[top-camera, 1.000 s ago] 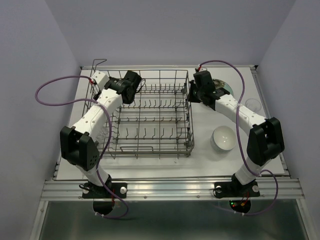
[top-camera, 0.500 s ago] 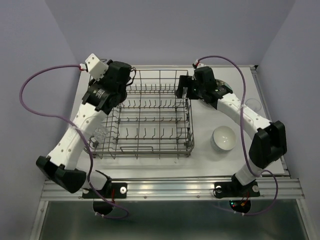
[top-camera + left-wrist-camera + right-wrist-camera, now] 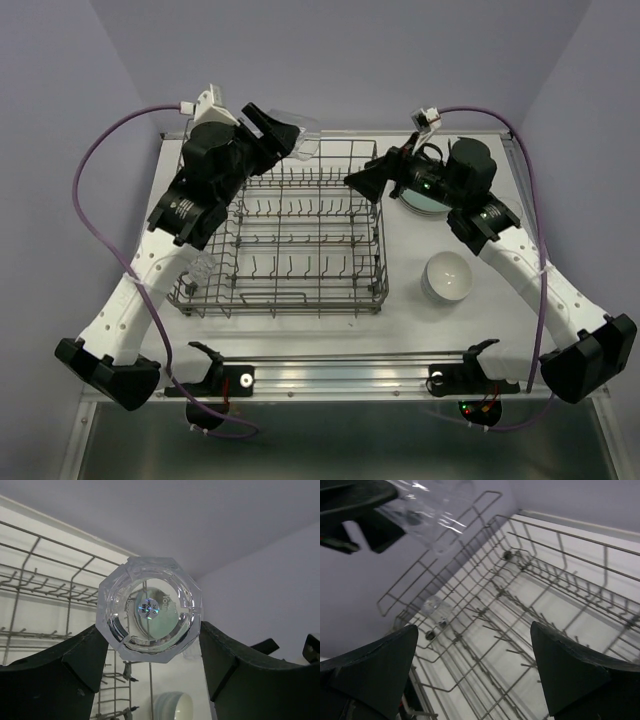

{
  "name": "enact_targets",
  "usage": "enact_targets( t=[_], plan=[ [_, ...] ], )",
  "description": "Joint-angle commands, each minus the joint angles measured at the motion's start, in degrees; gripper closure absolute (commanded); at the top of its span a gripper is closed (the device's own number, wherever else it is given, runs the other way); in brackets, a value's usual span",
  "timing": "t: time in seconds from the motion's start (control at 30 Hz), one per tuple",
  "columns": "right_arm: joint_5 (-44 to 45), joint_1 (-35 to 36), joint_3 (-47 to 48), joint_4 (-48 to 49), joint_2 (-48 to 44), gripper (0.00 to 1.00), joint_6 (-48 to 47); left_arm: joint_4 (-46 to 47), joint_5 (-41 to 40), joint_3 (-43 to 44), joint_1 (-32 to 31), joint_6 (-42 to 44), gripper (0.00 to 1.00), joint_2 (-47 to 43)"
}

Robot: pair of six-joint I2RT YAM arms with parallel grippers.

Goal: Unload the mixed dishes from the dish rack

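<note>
Now my left gripper (image 3: pixel 151 645) is clamped on a clear faceted glass (image 3: pixel 150 611), raised over the middle of the dish rack's far edge; the right gripper (image 3: pixel 474 645) hangs with fingers apart. I should hand it to the open right gripper, to go to the white table (image 3: pixel 480 320) right of the rack, minding the close lilac walls (image 3: pixel 330 60)

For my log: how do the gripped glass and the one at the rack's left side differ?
The held glass is clamped in the left gripper; the low glass sits free. The held glass hangs above the dish rack; the low glass is down by its left wall. Both are clear.
</note>
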Motion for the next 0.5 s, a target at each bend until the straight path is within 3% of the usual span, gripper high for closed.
enact_targets(
  t=[0.0, 0.3, 0.47],
  plan=[
    [-18.03, 0.49, -2.31, 17.3, 1.42, 0.0, 3.71, 9.42, 13.71, -1.98, -0.58, -2.01, 1.0, 0.18],
    [-19.63, 1.01, -0.03, 28.28, 6.69, 0.03, 9.95, 14.7, 16.71, -7.0, -1.46, -7.82, 1.0, -1.84],
    [-20.85, 1.01, 1.82, 32.6, 9.76, 0.26, 12.33, 15.58, 17.94, -8.14, -2.25, -9.31, 1.0, -1.49]
  ],
)
